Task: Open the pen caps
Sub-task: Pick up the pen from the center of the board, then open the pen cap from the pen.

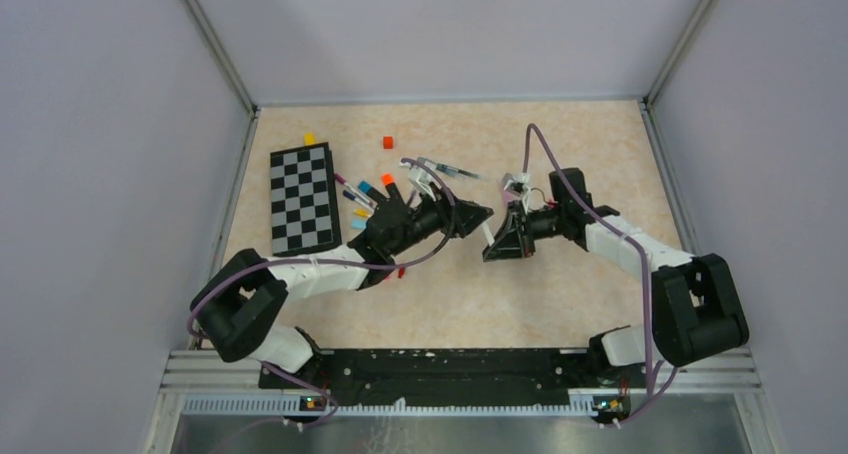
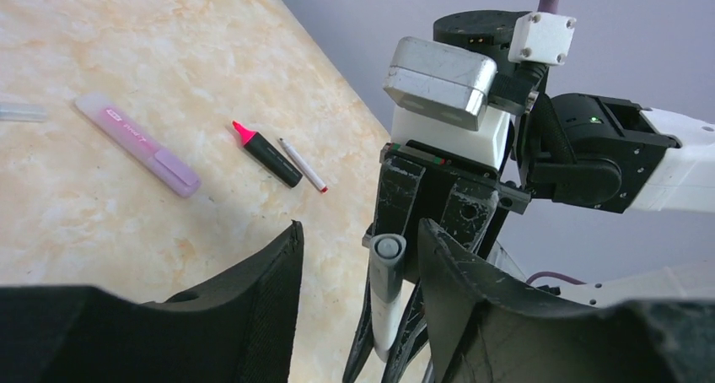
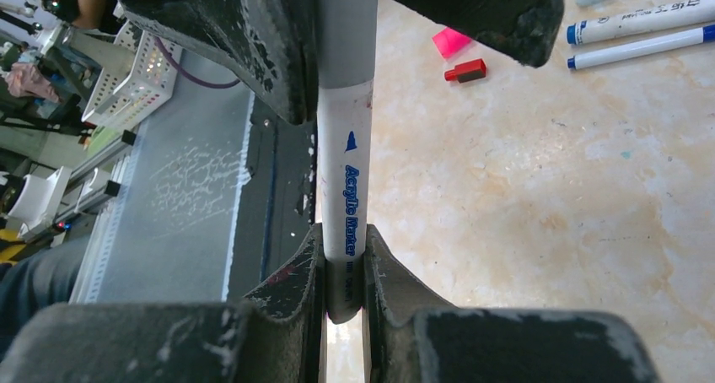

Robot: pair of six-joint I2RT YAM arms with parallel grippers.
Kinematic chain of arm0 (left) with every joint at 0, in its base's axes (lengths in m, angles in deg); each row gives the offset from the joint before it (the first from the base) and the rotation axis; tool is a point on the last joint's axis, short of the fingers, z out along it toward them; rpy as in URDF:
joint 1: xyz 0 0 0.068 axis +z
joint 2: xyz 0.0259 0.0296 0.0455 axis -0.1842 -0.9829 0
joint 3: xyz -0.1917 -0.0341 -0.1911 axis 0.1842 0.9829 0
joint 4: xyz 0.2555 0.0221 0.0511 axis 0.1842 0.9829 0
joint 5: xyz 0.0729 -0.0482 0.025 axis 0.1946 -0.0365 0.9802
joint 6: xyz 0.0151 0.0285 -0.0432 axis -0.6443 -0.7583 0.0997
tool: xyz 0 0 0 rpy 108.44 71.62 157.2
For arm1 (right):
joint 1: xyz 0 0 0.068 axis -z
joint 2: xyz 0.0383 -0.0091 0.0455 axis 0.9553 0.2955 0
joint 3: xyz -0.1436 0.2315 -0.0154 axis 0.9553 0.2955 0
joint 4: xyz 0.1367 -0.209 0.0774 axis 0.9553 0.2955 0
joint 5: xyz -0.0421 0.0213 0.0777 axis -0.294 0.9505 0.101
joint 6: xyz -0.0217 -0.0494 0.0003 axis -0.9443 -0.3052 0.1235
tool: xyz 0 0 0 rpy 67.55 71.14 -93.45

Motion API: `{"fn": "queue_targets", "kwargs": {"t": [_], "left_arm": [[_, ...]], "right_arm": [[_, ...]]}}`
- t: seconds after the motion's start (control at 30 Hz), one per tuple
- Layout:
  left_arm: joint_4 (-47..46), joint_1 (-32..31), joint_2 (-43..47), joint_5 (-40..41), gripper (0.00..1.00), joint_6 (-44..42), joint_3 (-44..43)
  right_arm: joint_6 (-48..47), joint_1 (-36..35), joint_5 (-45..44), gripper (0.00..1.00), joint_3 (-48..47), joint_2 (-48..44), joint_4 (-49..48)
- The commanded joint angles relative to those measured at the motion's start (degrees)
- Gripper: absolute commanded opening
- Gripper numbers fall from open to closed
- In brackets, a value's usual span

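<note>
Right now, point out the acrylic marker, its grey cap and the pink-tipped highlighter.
acrylic marker (image 3: pixel 346 172): right wrist view, on the white printed barrel.
grey cap (image 2: pixel 388 250): left wrist view, on its round end face.
pink-tipped highlighter (image 2: pixel 274 159): left wrist view, on the black barrel.

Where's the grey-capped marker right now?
The marker hangs at the top view's centre: right fingers clamp its barrel, its grey cap between the left fingers.

The beige marbled table carried a black-and-white checkerboard at its left, a yellow cube and a red cube beyond it, loose coloured caps beside the board, white pens, and a pink highlighter near a black highlighter.
</note>
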Motion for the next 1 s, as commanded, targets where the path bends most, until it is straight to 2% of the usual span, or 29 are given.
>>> {"fn": "queue_targets", "kwargs": {"t": [0.0,0.07,0.17,0.27,0.3,0.37,0.43,0.53,0.63,0.73,0.83,0.87,0.9,0.93,0.97], "left_arm": [[-5.0,0.3,-1.0,-1.9,0.54,1.4,-3.0],[-5.2,0.4,-1.4,-2.1,0.47,1.6,-3.2],[-5.5,0.4,-1.9,-2.6,0.2,1.7,-3.5],[-5.7,0.4,-2.4,-3.5,0.01,1.8,-3.5],[-5.8,0.4,-2.5,-3.8,0.0,1.9,-3.5],[-5.9,0.3,-2.8,-4.4,0.0,2.2,-3.1],[-6.0,0.3,-3.1,-5.0,0.0,2.9,-2.6],[-7.3,0.3,-3.8,-5.4,0.0,4.1,-1.3],[-8.7,0.3,-4.6,-5.7,0.0,5.2,-0.7],[-9.1,0.3,-5.2,-6.0,0.0,5.5,-1.1],[-9.1,0.3,-5.4,-6.1,0.0,5.4,-1.6],[-9.2,0.3,-5.3,-5.9,0.0,5.3,-1.7],[-9.3,0.3,-5.0,-5.6,0.0,5.0,-1.6],[-9.4,0.3,-4.7,-4.8,0.0,4.6,-1.6],[-9.5,0.5,-4.1,-3.9,0.0,4.1,-1.5]], "right_arm": [[-3.3,-1.0,1.7,0.0,-2.9,0.4,0.7],[-3.4,-1.2,1.7,0.0,-3.0,0.5,0.9],[-3.6,-1.1,1.5,0.0,-3.1,0.6,1.3],[-3.6,-1.2,1.2,0.0,-3.4,0.7,1.6],[-3.7,-1.1,0.8,0.15,-3.7,0.7,2.0],[-3.9,-1.1,0.4,0.38,-5.0,0.6,3.5],[-5.4,-1.0,0.4,0.52,-6.5,0.2,6.3],[-4.2,-0.5,0.4,0.58,-6.3,-1.3,5.5],[-1.3,0.3,0.7,0.59,-5.6,-2.2,2.6],[1.2,0.5,-0.6,0.56,-4.9,-2.1,0.0],[2.3,0.5,-1.3,0.44,-4.8,-1.5,-0.8],[2.5,0.5,-1.2,0.34,-4.9,-1.3,-0.9],[2.5,0.5,-0.9,0.12,-5.0,-1.1,-0.6],[2.6,0.5,-0.9,0.0,-5.1,-0.9,-0.4],[2.4,0.5,-0.8,0.0,-5.2,-0.8,0.1]]}}
